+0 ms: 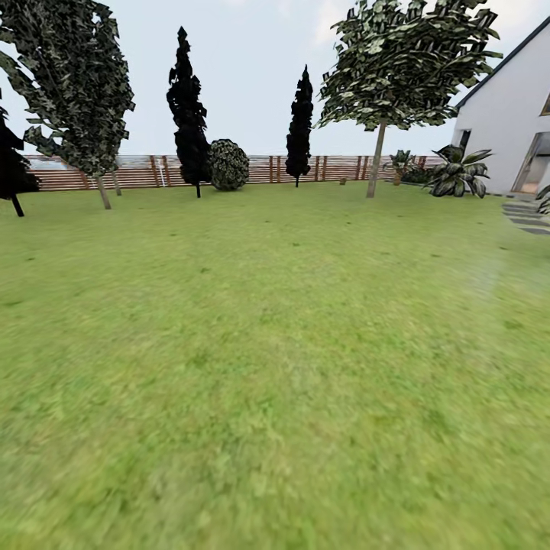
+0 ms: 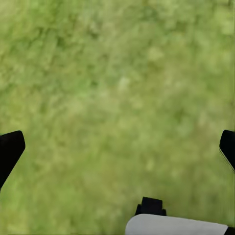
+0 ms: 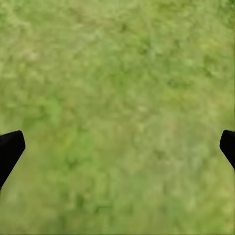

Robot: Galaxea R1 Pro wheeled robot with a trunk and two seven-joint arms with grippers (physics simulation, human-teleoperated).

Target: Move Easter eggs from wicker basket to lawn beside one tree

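Note:
The lawn (image 1: 275,344) spreads out in front of me as mottled green grass. A tree (image 1: 376,164) with a straight pale trunk and a broad leafy crown stands right of centre by the fence. The Easter eggs are out of view; the wicker basket is small and far off near the fence. In the left wrist view my left gripper (image 2: 117,149) is open, its black fingertips (image 2: 10,149) wide apart over bare grass. In the right wrist view my right gripper (image 3: 117,149) is open too, fingertips (image 3: 10,149) spread over bare grass, nothing between them.
A brown slat fence (image 1: 260,169) closes the far side. Two dark cypresses (image 1: 189,114) (image 1: 300,126) and a round shrub (image 1: 228,165) stand along it, with another leafy tree (image 1: 76,92) at the far left. A white house (image 1: 508,122), a spiky plant (image 1: 458,172) and grey paving (image 1: 527,214) lie at the right.

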